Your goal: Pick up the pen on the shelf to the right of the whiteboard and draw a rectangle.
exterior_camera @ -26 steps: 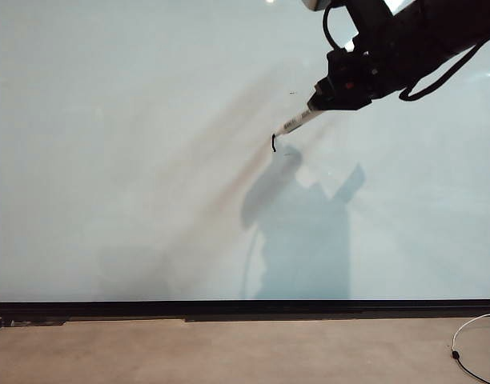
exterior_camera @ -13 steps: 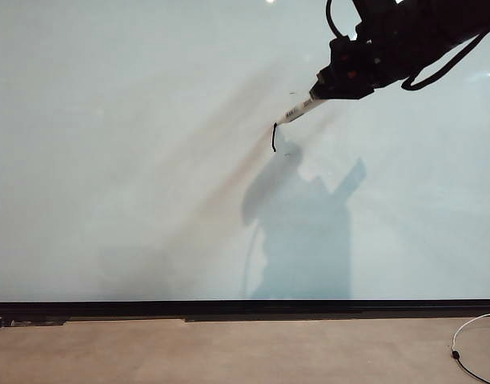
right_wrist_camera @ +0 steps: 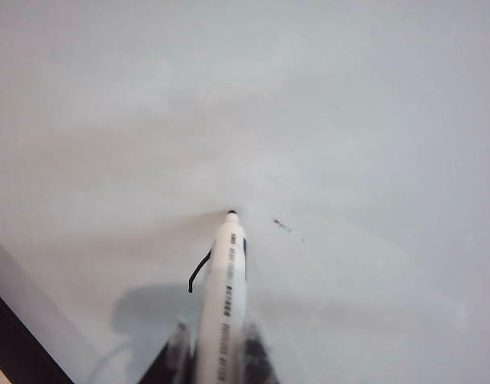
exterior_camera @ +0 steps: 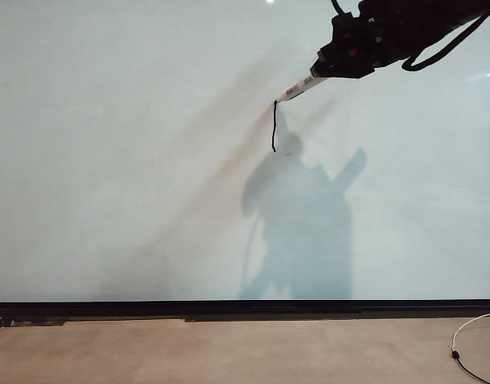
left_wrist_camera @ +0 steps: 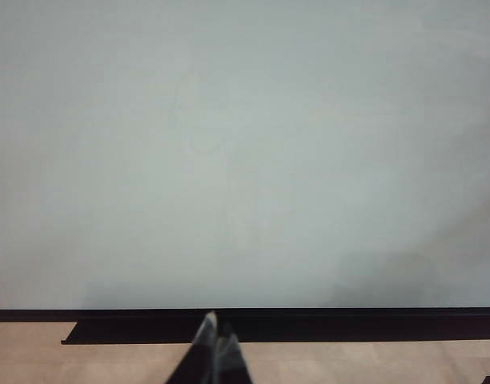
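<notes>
Nearest in the exterior view runs a strip of tan desk (exterior_camera: 229, 352), with a thin white cable (exterior_camera: 469, 336) and its black plug lying at the far right edge. Behind it the black lower frame borders the whiteboard (exterior_camera: 133, 160), which fills almost everything beyond. The left tool (left_wrist_camera: 215, 352) sits low in front of that frame, well away from the drawing; in its wrist view the two tips stand side by side and nearly meet, with nothing between them. High on the right of the board, the right tool (exterior_camera: 329, 68) is clenched on the pen (exterior_camera: 297, 89), gripping the rear of the barrel. The pen's long axis slants across the board face, its black tip pointing down and to the left and touching the surface. From that tip a wobbly black line (exterior_camera: 274, 126) drops straight down, the only stroke of the rectangle drawn so far. In the right wrist view the pen (right_wrist_camera: 225, 296) points away from the camera, lettering along the barrel, between the right tool's fingers (right_wrist_camera: 179, 348), with the dark stroke (right_wrist_camera: 198, 270) curling beside it and a tiny dark speck (right_wrist_camera: 282, 226) nearby. The arm's shadow falls on the board below.
</notes>
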